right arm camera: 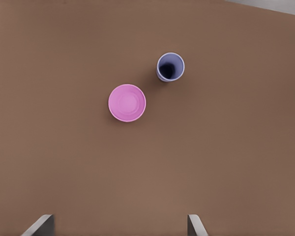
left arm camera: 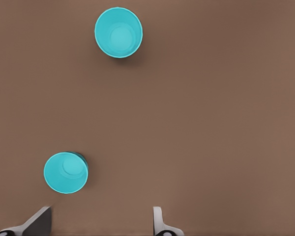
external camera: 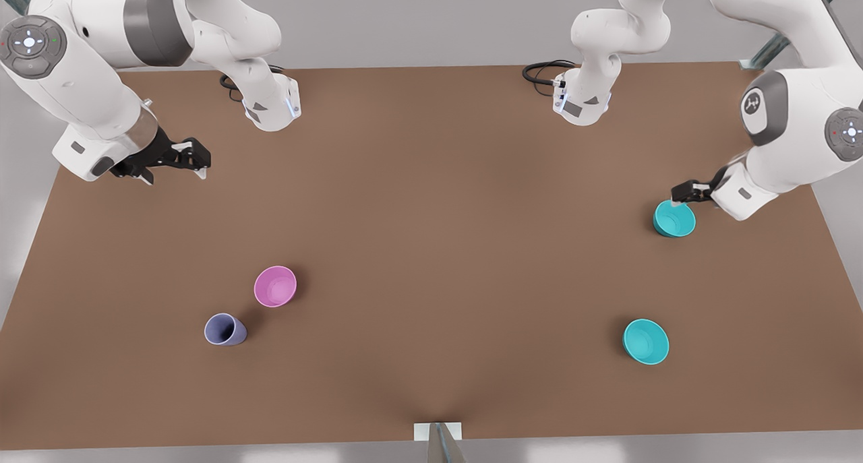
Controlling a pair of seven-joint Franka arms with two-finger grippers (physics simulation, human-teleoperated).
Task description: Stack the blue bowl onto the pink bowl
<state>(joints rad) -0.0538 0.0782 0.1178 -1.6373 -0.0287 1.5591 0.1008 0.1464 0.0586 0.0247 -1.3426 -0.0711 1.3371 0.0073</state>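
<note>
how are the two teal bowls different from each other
The blue bowl is a shade darker than the brighter turquoise bowl. The blue bowl sits right by the left gripper; the turquoise bowl stands alone, nearer the front view's bottom edge. Both are upright, plain and about equal in size.

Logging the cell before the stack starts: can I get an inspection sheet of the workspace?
Surface: brown table, bare between items.
Job's things: blue bowl and pink bowl, upright, far apart, not stacked.
Clutter: brighter turquoise bowl; lavender cup beside the pink bowl.
Grippers: left claw open and raised near the blue bowl, holding nothing; right claw open, waiting, raised.
Cables: black loops at the arm bases.
Surroundings: white bracket at the table edge.
</note>
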